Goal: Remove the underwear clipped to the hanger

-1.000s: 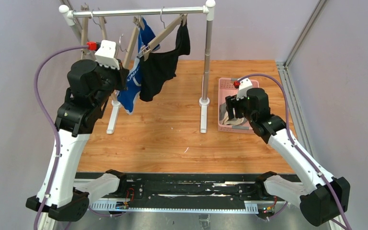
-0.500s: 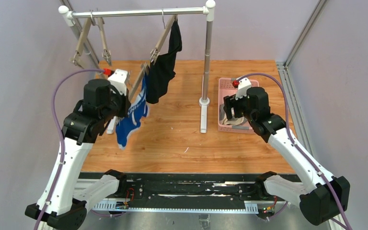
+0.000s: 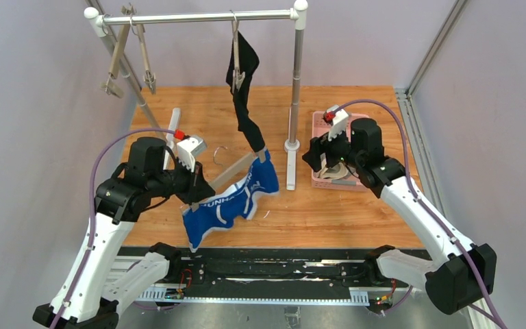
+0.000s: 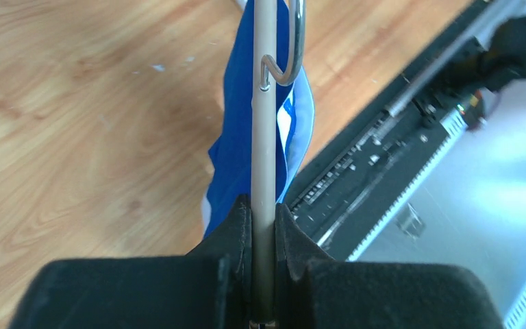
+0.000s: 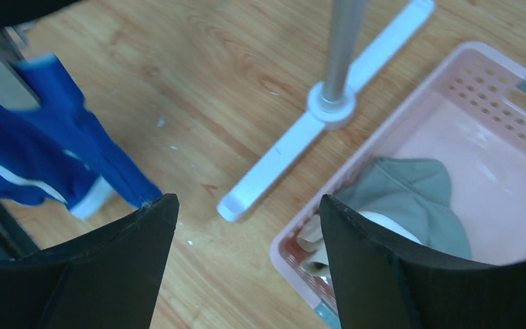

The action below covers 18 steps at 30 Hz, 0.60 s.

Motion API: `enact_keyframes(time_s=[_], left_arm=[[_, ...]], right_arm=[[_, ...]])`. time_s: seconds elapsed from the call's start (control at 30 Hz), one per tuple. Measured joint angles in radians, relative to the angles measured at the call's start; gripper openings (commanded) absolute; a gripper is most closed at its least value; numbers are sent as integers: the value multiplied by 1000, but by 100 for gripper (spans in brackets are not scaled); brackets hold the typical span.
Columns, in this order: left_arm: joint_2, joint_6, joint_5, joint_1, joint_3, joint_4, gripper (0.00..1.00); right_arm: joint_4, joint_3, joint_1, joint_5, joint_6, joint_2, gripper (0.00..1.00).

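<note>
At center-left, the left tool (image 4: 264,226) clenches the hanger (image 4: 266,137) carrying blue briefs (image 3: 229,202); the right tool (image 5: 244,202), released, hangs near the basket (image 5: 493,82) holding grey briefs (image 5: 411,199).

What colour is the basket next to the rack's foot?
Pale pink basket; the right wrist view shows it best.

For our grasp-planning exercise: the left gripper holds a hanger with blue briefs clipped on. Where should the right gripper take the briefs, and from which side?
Probably the end of the briefs just below the far clip, approached from the robot's right. That end hangs free below the hanger, faces the open right gripper, and lies away from the left gripper.
</note>
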Motion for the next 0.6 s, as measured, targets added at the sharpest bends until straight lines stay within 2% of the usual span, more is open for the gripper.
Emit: enact_keyframes(time_s=[0.23,0.47,0.6], left_arm=[[-6,63,154,-24,-21,0,0],[60,182,237,-25,-17,1,0],[120,224,266,-25,-11,19,0]], right_arm=[[43,65,0,-267,20,6,83],[196,87,-3,-547,100,-15,84],[291,90,-3,-653,166,-1,84]])
